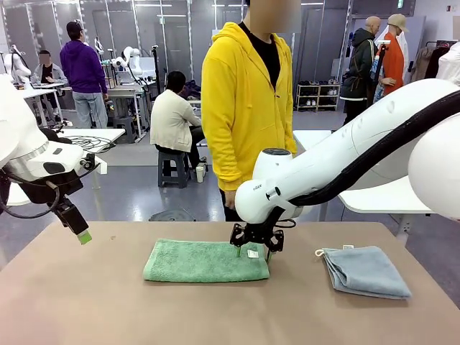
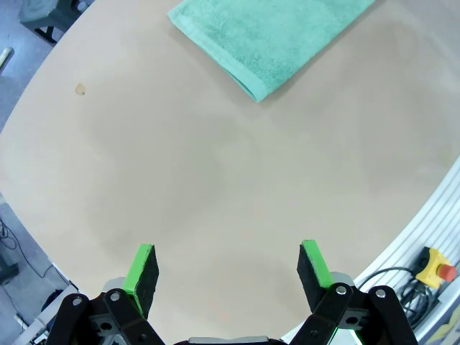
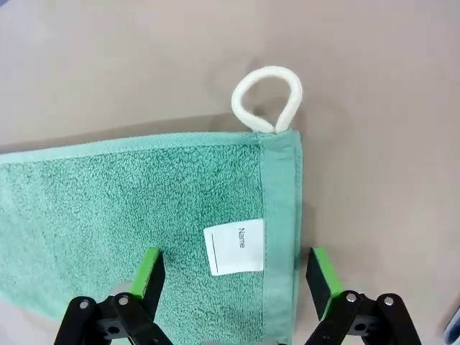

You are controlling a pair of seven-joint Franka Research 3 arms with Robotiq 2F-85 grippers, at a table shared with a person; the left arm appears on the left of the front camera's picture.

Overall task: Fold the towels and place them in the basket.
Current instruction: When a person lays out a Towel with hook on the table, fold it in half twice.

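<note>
Right gripper (image 3: 233, 277) jaws spread over green towel (image 3: 129, 215), grey-blue towel (image 1: 366, 271) aside

Beyond the tan surface (image 1: 86, 302), a grey floor (image 1: 136, 198) stretches to white worktables (image 1: 93, 135), a dark stool (image 1: 174, 167) and a shoe rack (image 1: 317, 96) against grey wall panels (image 1: 172, 32).

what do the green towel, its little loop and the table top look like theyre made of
Green towel: soft terry cloth, going by its nubbly pile and flat woven hem. Loop: white cord, probably cotton. Table top: smooth matt tan surface, perhaps laminate; hard to tell.
</note>
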